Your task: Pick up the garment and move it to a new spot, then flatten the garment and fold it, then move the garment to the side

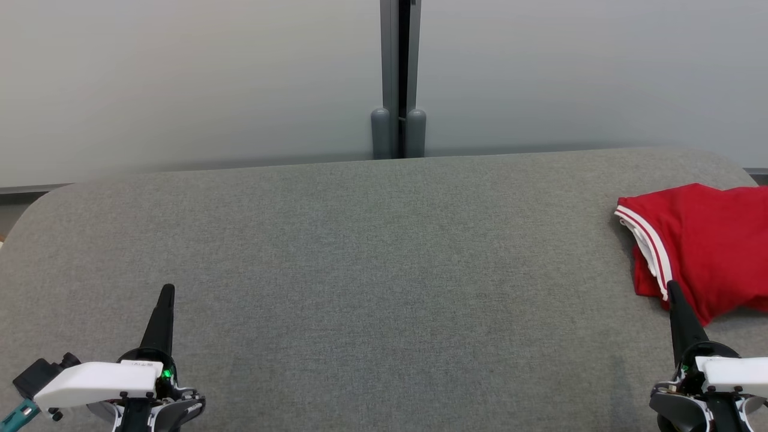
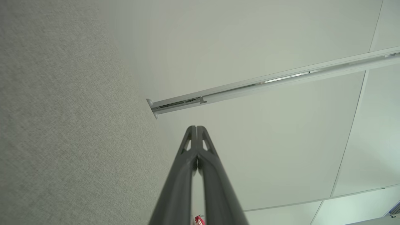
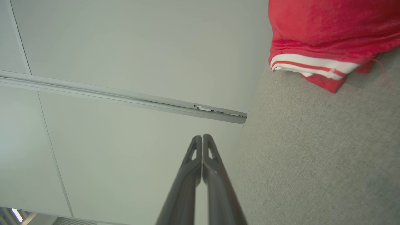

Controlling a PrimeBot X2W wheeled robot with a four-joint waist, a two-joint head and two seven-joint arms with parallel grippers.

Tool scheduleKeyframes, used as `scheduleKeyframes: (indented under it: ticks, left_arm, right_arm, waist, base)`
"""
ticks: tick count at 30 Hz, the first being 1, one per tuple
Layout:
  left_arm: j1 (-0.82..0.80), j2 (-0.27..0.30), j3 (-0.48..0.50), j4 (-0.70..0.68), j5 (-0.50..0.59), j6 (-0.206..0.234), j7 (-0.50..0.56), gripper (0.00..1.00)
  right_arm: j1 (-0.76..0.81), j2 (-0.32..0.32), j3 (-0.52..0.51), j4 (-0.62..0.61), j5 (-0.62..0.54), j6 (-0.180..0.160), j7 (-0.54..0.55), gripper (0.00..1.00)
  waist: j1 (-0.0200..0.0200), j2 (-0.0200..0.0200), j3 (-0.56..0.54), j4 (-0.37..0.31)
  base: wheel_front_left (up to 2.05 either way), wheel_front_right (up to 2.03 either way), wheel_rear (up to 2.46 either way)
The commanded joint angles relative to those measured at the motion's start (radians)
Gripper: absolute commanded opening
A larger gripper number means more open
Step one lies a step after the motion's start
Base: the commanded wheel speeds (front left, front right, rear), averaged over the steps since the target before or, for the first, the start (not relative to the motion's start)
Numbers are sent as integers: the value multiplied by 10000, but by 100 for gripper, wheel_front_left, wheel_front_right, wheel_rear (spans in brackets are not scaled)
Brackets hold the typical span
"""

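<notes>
A red garment point(image 1: 702, 246) with white-striped trim lies folded at the far right of the grey table point(image 1: 372, 264), partly cut off by the head view's right edge. My right gripper point(image 1: 672, 288) stands shut just in front of its near edge, holding nothing. In the right wrist view its closed tips point(image 3: 202, 137) point past the garment point(image 3: 331, 34), which lies at the upper right. My left gripper point(image 1: 168, 291) is shut and empty at the lower left, far from the cloth. Its tips point(image 2: 196, 128) meet in the left wrist view, with a sliver of the garment point(image 2: 198, 220) at the bottom edge.
A pale partition wall point(image 1: 192, 78) stands behind the table, with a dark vertical post point(image 1: 399, 78) at its middle. The table's corners are rounded at far left and far right.
</notes>
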Motion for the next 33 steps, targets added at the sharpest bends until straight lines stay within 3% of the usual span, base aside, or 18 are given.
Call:
scheduleKeyframes:
  ticks: [1,25,33]
  left_arm:
    - [-222,27,88,-17,-119,-79,39,0]
    - [-463,-371,648,249,-1391,-536,408,0]
    - [-441,-376,645,246,-1361,-519,416,0]
  right_arm:
    - [-188,-27,-35,-12,138,2,43,0]
    - [-521,96,-125,410,1780,0,104,0]
    - [-521,90,-120,404,1753,0,99,0]
  waist:
    - [-1,0,4,-2]
    - [-1,0,182,-74]
    - [-1,0,183,-74]
  base:
    - [0,0,0]
    - [0,0,0]
    - [0,0,0]
